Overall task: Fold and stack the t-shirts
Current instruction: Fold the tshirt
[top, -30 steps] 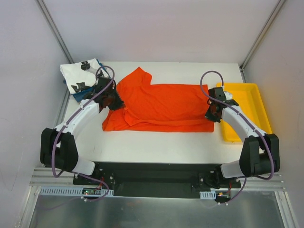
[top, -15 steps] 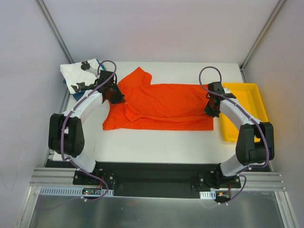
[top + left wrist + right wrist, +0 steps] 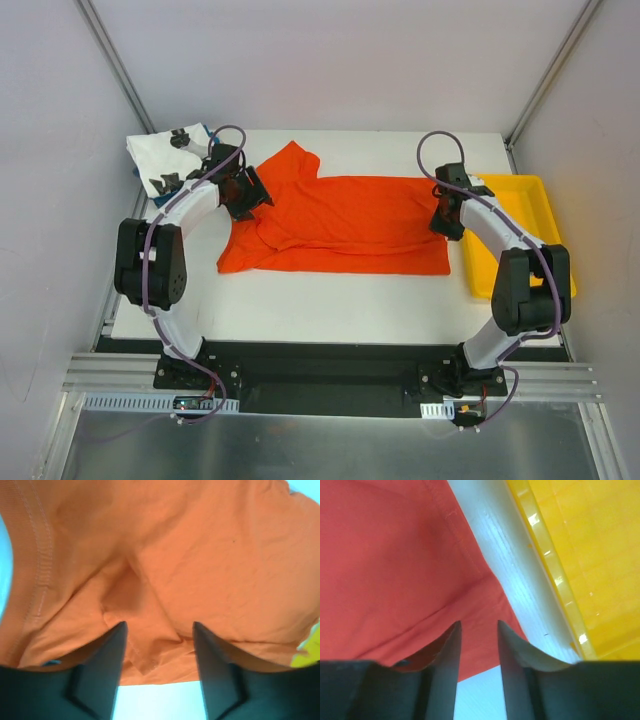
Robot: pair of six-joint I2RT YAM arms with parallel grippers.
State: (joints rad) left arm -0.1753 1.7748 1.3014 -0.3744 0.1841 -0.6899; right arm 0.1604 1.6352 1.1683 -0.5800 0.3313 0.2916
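Top view: orange tee (image 3: 340, 225) lies spread on the white surface (image 3: 330, 300), roughly centre, long side running L–R. One sleeve pokes toward the back-left; the front-left part is bunched w/ a few creases. Left pincer (image 3: 243, 195) is low over the tee's left end, near the collar/sleeve area. Right pincer (image 3: 447, 215) is at the tee's right edge, by the hem. White tee (image 3: 170, 150) w/ black prints sits crumpled at the back-left corner, just beside the left arm. Yellow tray (image 3: 530, 215) is on the right, near the tee's right edge but apart from it.

Left wrist view: left pincer (image 3: 159, 627) jaws stand fairly wide. Orange tee (image 3: 200, 555) fills the frame beyond them, wrinkled, w/ a stitched hem band at left. Cloth shows through the gap, nothing clamped betw. the fingers (image 3: 107, 665). Pale surface (image 3: 155, 700) shows below the cloth edge.

Right wrist view: right pincer (image 3: 478, 626) jaws are narrowly apart. A corner of the orange tee (image 3: 380, 555) lies under the gap, not pinched. A strip of surface (image 3: 520, 595) separates the hem from the yellow tray (image 3: 590, 540).
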